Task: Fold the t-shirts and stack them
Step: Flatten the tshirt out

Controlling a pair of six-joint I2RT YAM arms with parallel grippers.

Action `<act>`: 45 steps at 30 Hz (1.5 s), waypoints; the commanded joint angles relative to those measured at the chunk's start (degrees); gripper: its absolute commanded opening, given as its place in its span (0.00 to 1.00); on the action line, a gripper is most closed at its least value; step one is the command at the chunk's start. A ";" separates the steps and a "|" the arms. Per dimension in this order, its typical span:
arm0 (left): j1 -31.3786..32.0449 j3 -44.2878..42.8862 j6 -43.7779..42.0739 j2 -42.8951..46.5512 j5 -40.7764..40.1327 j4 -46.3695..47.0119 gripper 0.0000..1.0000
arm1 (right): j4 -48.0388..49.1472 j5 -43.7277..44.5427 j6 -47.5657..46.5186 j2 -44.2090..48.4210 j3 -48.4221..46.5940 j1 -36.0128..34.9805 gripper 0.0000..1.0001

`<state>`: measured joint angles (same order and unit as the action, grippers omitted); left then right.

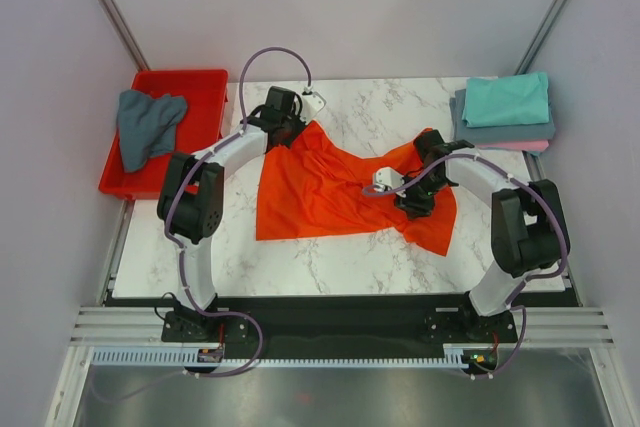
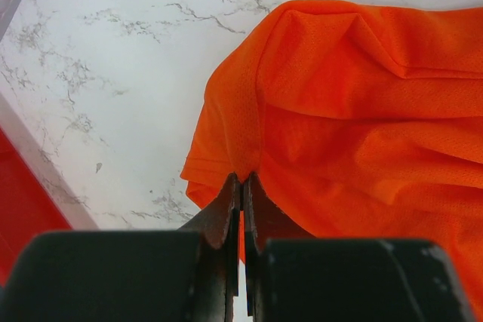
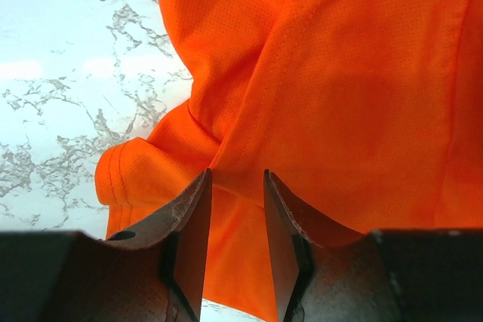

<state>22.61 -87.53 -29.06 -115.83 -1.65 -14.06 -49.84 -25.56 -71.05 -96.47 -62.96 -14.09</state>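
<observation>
Shirt: bright orange-red soft cloth t-shirt (image 1: 320,187) lies rumpled in the middle of the white marbled desk (image 1: 300,262). Creases run right across it, so by my reading no fold is on yet.
Left claw: left claw (image 2: 241,183) is pressed together on the shirt's far left edge, pinching a thin hem of cloth. That hold looks meant to anchor one corner while the rest is drawn out.
Right claw: right claw (image 3: 235,180) sits low over the shirt's right side, jaws part-way apart with orange cloth showing between them. Pinched or merely above it, I cannot tell.
Stack: folded teal shirt (image 1: 506,99) on top, slate grey-blue shirt (image 1: 500,133) under it, pink shirt (image 1: 538,145) peeking out at the bottom, all at the far right corner. That is likely where this one is bound.
Tray: rigid red plastic tray (image 1: 212,82) at the desk's far left holds a crumpled grey-blue shirt (image 1: 145,127), not yet folded.
Next: both sides want tension at once, else the cloth bunches.
</observation>
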 commanded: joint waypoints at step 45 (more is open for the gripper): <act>0.06 2.45 0.41 2.80 -3.27 3.52 0.02 | -0.87 -0.89 -0.24 -1.80 -1.90 -2.79 0.00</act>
<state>22.59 -85.43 -29.08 -115.83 -4.40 -13.06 -51.03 -25.32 -71.72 -100.33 -65.23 -16.67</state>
